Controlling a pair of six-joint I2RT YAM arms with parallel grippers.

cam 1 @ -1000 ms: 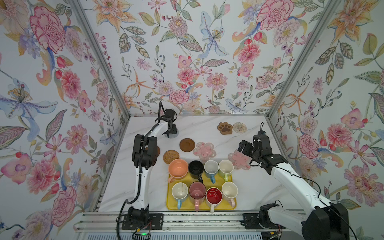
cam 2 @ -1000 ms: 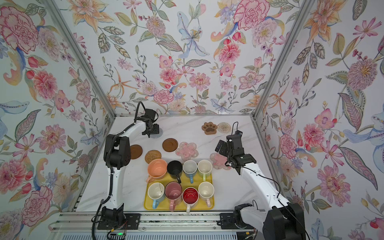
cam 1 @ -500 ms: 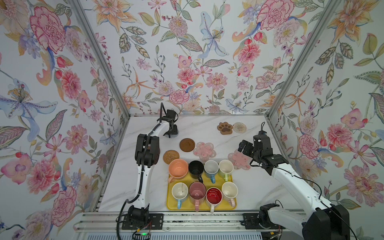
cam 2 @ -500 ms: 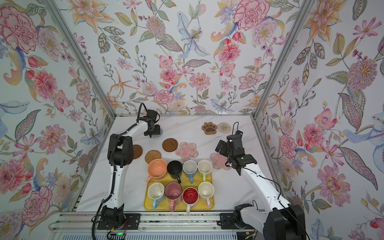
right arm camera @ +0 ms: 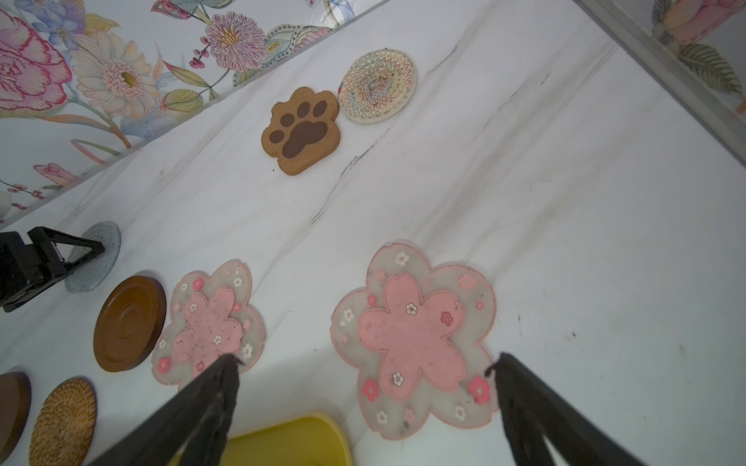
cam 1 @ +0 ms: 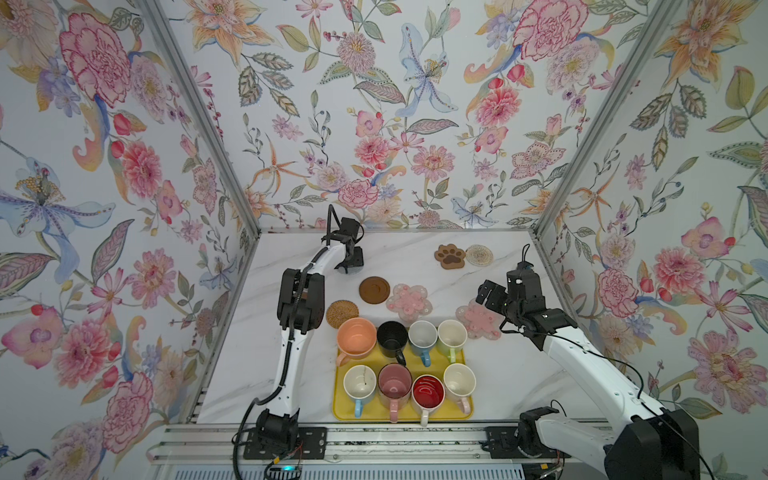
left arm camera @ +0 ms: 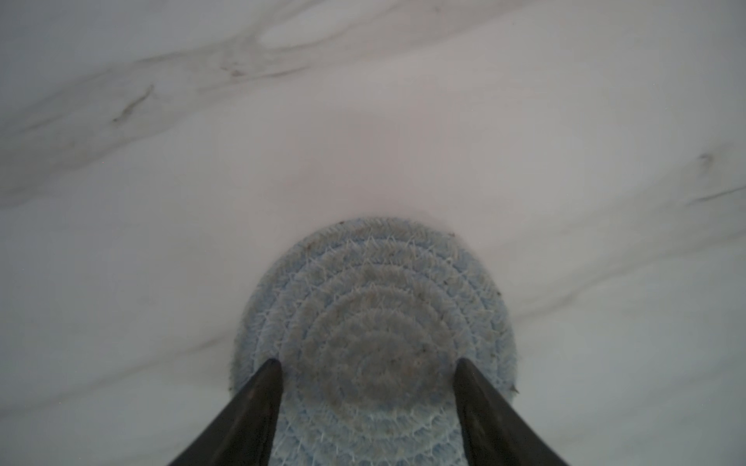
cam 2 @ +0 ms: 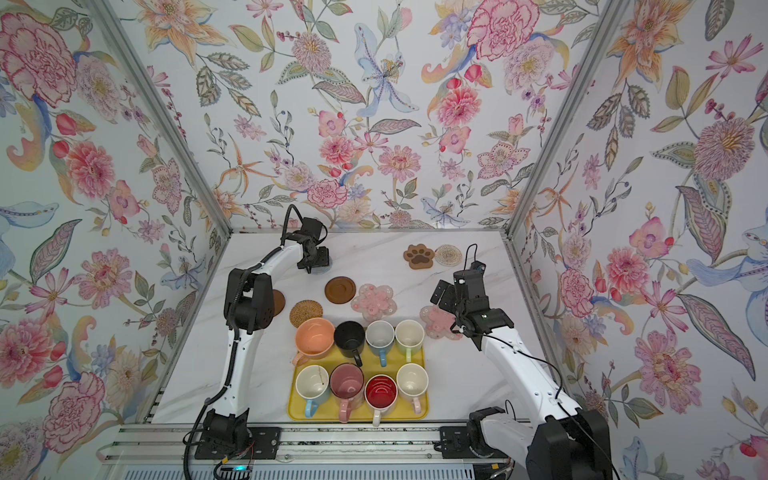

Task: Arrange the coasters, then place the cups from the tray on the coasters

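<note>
Coaster arrangement, all eight cups [cam 1: 390, 386] standing on the tray [cam 1: 376, 413]. Left gripper [left arm camera: 367, 363], well beyond the tray's far left corner: jaws spread, tips down on the grey coaster [left arm camera: 375, 290], pinching nothing. Right gripper [right arm camera: 364, 359]: jaws spread wide, empty, above a pink flower coaster [right arm camera: 411, 335] just beyond the tray's far right corner.

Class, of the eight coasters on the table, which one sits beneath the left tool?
The grey woven round coaster: the left tool, open, stands over its centre, and it alone is grey.
</note>
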